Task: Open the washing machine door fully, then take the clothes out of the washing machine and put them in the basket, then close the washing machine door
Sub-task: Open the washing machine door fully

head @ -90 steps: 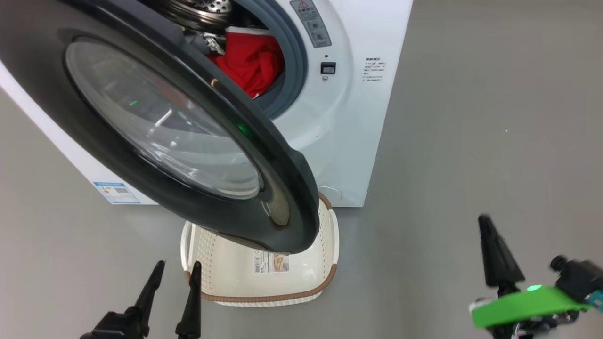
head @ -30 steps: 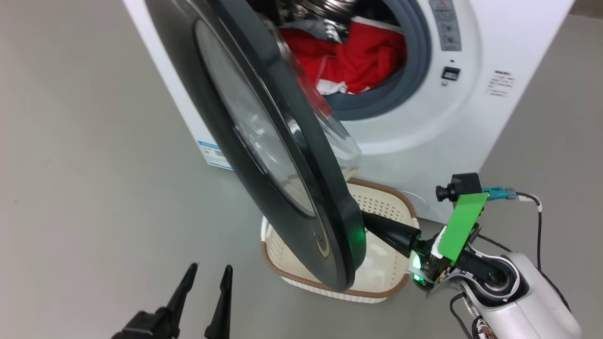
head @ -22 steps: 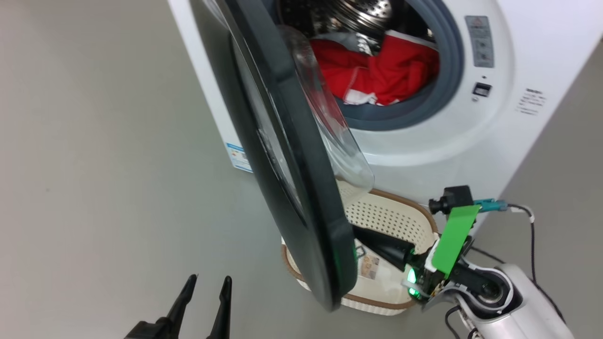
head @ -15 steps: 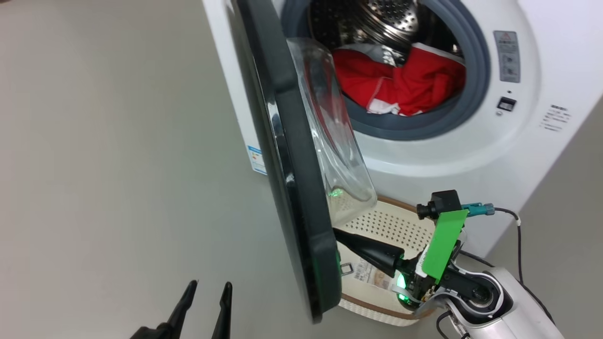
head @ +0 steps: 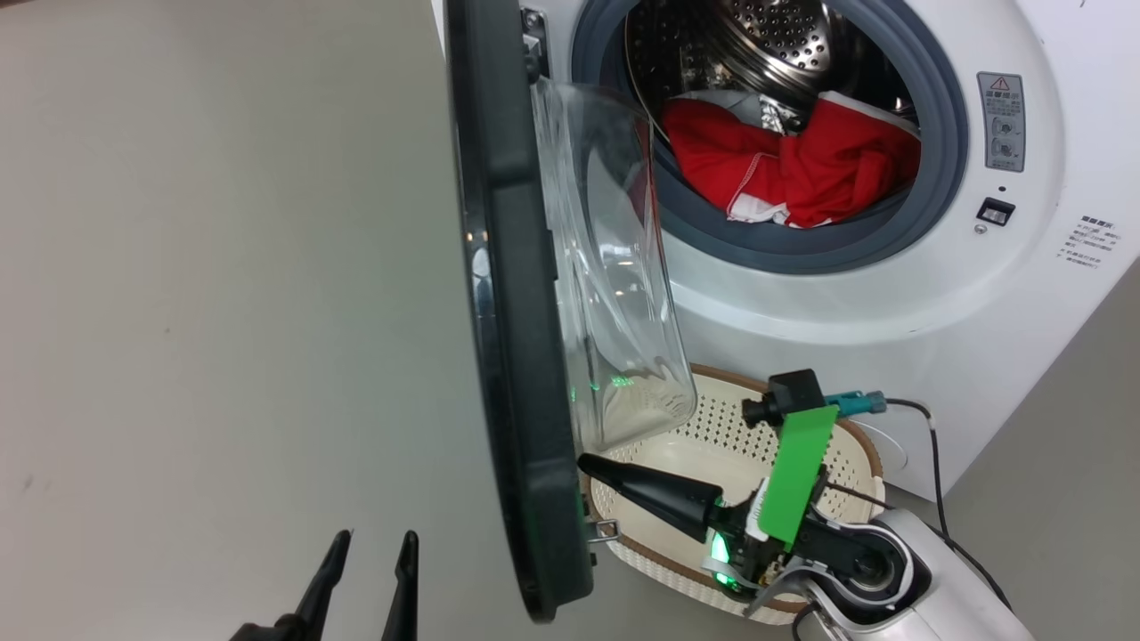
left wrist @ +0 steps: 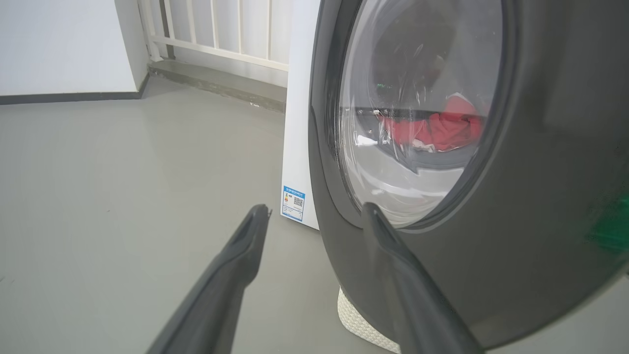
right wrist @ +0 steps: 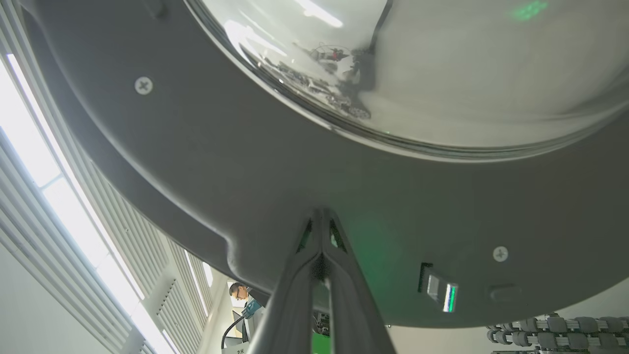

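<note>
The washing machine [head: 891, 303] stands at the upper right, and its door [head: 508, 312] is swung out so I see it edge-on, the glass bowl [head: 614, 267] bulging toward the drum. Red clothes [head: 802, 169] with white stitching lie in the steel drum. The cream basket [head: 739, 427] sits on the floor below the opening. My right gripper [head: 588, 463] is shut, its tip pressed against the door's grey inner face [right wrist: 245, 172] beneath the bowl [right wrist: 442, 73]. My left gripper [head: 376, 539] hangs open outside the door [left wrist: 540, 196], touching nothing, with the clothes [left wrist: 437, 130] visible through the glass.
Open grey floor [head: 223, 312] spreads left of the door. A black cable [head: 935, 463] runs from my right wrist past the basket. The door latch [right wrist: 440, 292] sits near my right fingertips. A white railing [left wrist: 216, 29] and wall stand beyond the machine. A person [right wrist: 239, 291] is far behind.
The door has swung wider, from angled across the opening to edge-on, with my shut right gripper against its inner side. The head camera has shifted too. My left gripper stays low and open.
</note>
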`<state>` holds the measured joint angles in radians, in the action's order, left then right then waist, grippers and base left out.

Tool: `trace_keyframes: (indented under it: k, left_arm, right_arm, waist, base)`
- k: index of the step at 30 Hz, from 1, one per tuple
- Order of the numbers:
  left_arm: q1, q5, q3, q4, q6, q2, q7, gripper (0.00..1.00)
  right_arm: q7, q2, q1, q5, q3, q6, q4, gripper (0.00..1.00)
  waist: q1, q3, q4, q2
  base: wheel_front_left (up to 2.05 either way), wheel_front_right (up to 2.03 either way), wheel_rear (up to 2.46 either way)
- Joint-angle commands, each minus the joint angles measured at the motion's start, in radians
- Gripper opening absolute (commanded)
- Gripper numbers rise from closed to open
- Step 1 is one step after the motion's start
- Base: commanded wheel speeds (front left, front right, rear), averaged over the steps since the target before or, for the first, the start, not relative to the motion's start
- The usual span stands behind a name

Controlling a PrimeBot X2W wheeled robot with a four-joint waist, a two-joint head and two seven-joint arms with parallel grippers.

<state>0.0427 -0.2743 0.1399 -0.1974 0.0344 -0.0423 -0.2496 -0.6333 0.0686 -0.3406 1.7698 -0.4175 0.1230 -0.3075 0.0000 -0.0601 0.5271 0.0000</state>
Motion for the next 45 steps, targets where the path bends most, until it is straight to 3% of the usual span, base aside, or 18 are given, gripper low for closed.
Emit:
trace_keyframes:
  k: [1, 12, 13, 14, 15, 16, 17, 18, 19, 38, 45]
  left_arm:
    - [-0.014, -0.005, -0.035, 0.03, -0.008, -0.008, -0.012, 1.0]
    - [-0.012, -0.013, -0.041, 0.031, -0.01, -0.008, -0.012, 1.0]
    - [-0.012, -0.012, -0.041, 0.029, -0.009, -0.008, -0.012, 1.0]
    - [-0.012, -0.012, -0.041, 0.026, -0.006, -0.008, -0.012, 1.0]
    - [-0.013, -0.011, -0.042, 0.022, -0.003, -0.008, -0.012, 1.0]
    - [-0.013, -0.01, -0.042, 0.019, 0.001, -0.008, -0.012, 1.0]
    - [-0.014, -0.009, -0.042, 0.017, 0.004, -0.008, -0.012, 1.0]
    - [-0.015, -0.007, -0.042, 0.014, 0.007, -0.008, -0.012, 1.0]
    - [-0.016, -0.005, -0.042, 0.011, 0.01, -0.008, -0.012, 1.0]
    - [-0.019, 0.012, -0.066, -0.004, 0.029, -0.008, -0.012, 1.0]
    - [-0.018, 0.013, -0.069, -0.006, 0.029, -0.008, -0.012, 1.0]
  right_arm:
    - [0.006, -0.018, -0.045, 0.015, -0.028, 0.008, 0.029, 0.0]
    - [0.051, -0.018, -0.054, -0.002, -0.038, 0.008, 0.013, 0.0]
    - [0.058, -0.018, -0.05, -0.013, -0.034, 0.008, 0.01, 0.04]
    - [0.065, -0.018, -0.045, -0.024, -0.029, 0.008, 0.006, 0.25]
    - [0.072, -0.018, -0.038, -0.033, -0.024, 0.008, 0.002, 0.39]
    - [0.078, -0.018, -0.03, -0.039, -0.019, 0.008, -0.001, 0.47]
    - [0.084, -0.018, -0.022, -0.048, -0.012, 0.008, -0.003, 0.64]
    - [0.092, -0.018, -0.013, -0.056, -0.004, 0.008, -0.007, 0.97]
    - [0.098, -0.018, -0.004, -0.065, 0.004, 0.008, -0.012, 1.0]
    - [0.19, 0.018, 0.185, -0.176, 0.115, 0.008, -0.052, 1.0]
    - [0.285, 0.043, 0.233, -0.243, 0.132, 0.008, -0.067, 1.0]
  waist:
    - [0.0, -0.003, 0.002, 0.0]
    - [0.0, 0.002, -0.002, 0.0]
    - [0.0, 0.005, -0.004, 0.0]
    - [0.0, 0.007, -0.005, 0.0]
    - [0.0, 0.009, -0.006, 0.0]
    - [0.0, 0.012, -0.008, 0.0]
    - [0.0, 0.014, -0.01, 0.0]
    - [0.0, 0.015, -0.011, 0.0]
    - [0.0, 0.017, -0.013, 0.0]
    - [0.0, 0.027, -0.067, 0.0]
    - [0.0, 0.03, -0.079, 0.0]
  base:
    - [0.0, 0.0, 0.0]
    - [0.0, 0.0, 0.0]
    - [0.0, 0.0, 0.0]
    - [0.0, 0.0, 0.0]
    - [0.0, 0.0, 0.0]
    - [0.0, 0.0, 0.0]
    - [0.0, 0.0, 0.0]
    - [0.0, 0.0, 0.0]
    - [0.0, 0.0, 0.0]
    - [0.0, 0.0, 0.0]
    - [0.0, 0.0, 0.0]
